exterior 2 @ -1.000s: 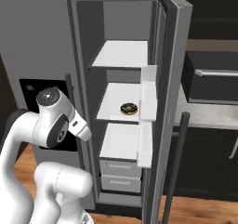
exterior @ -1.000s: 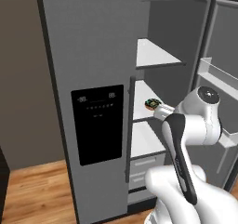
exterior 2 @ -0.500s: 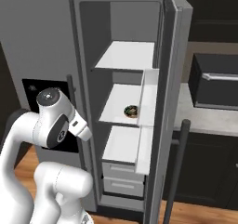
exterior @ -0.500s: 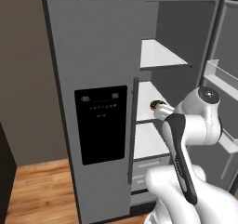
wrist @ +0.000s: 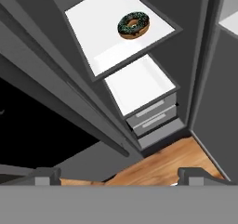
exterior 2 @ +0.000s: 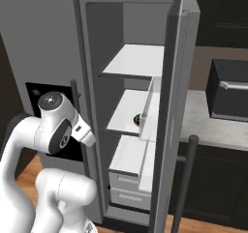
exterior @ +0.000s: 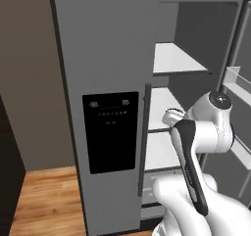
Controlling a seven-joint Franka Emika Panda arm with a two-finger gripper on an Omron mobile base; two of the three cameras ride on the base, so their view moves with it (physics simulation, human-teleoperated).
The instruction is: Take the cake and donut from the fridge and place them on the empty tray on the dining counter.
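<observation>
The fridge [exterior: 108, 59] stands in front of me, its right compartment open onto white shelves [exterior 2: 138, 60]. The donut [wrist: 134, 24], a ring with dark icing and greenish speckles, lies on the middle shelf [wrist: 102, 28]; in the right base view a sliver of the donut [exterior 2: 137, 119] peeks out past the door bin. My gripper [wrist: 121, 177] is open, its fingertips [wrist: 46, 176] wide apart, well back from the shelf and holding nothing. The cake is hidden from sight. The tray and the dining counter are out of view.
The open fridge door [exterior 2: 169, 106] stands edge-on right of the compartment, a clear bin [exterior 2: 151, 106] on its inside. White drawers [wrist: 151, 116] sit under the shelves. A black appliance [exterior 2: 227, 89] rests on a pale counter [exterior 2: 208, 125] to the right. Wooden floor [exterior: 44, 200] lies below.
The whole picture has shifted right in both base views, so the camera has moved with the base. In the left base view, the donut has slid behind my arm.
</observation>
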